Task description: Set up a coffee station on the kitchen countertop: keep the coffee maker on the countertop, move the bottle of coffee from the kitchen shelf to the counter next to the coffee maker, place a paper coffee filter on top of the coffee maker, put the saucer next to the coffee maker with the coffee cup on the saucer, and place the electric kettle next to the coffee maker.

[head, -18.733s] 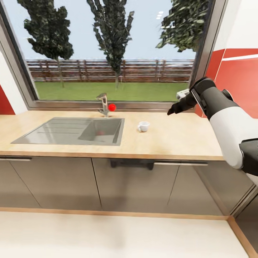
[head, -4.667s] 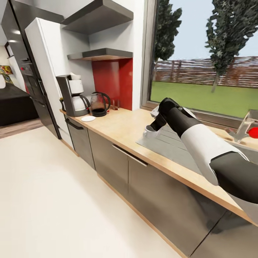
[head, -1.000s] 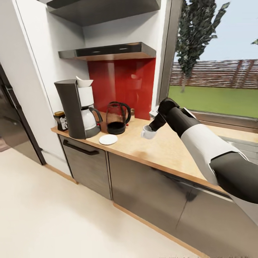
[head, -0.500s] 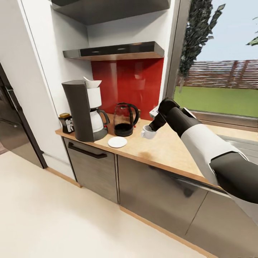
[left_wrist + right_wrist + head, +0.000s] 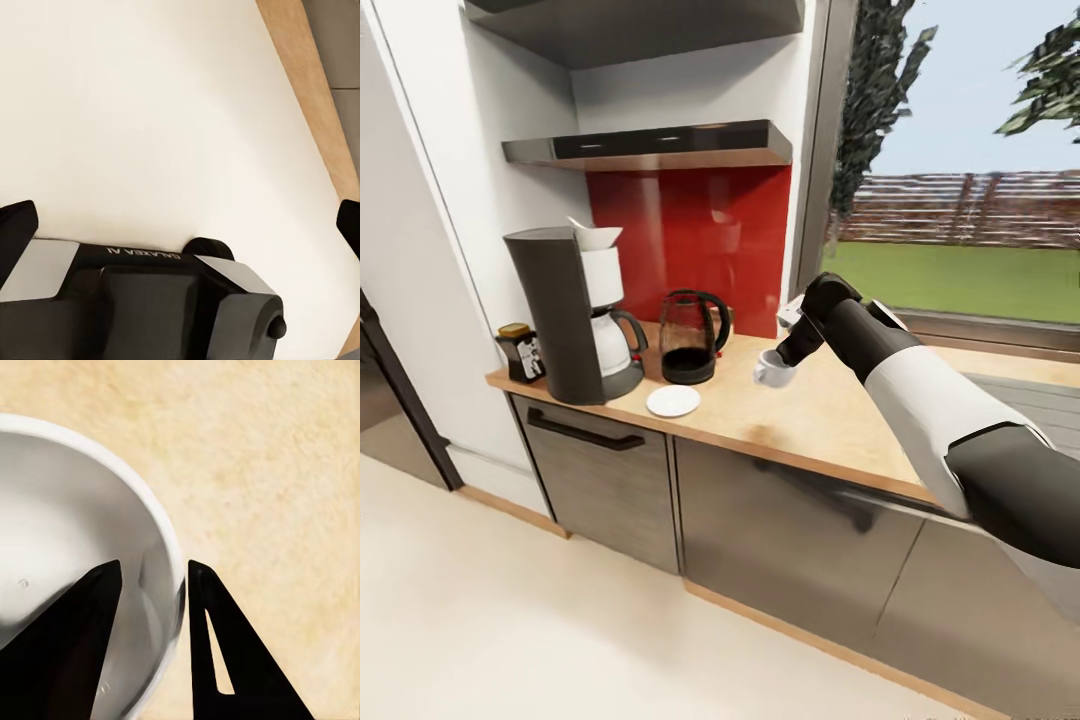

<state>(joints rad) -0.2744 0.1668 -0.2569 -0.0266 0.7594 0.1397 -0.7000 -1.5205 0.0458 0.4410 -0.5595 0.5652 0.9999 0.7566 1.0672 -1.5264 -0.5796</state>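
One gripper, the right gripper, pinched the coffee cup's rim above the countertop. The saucer lay left of it. The left gripper was open and empty.

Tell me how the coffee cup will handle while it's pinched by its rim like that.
The coffee cup looks rigid and probably light. The right gripper pinches only one wall, so it may swing or slip. It hangs above the countertop; a drop could chip it.

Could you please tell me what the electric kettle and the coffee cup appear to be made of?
The electric kettle: clear glass body, since the red wall shows through it, with matte black, probably plastic, lid, handle and base. The coffee cup in the right gripper: glossy white, likely glazed ceramic, judging by its smooth shiny inside.
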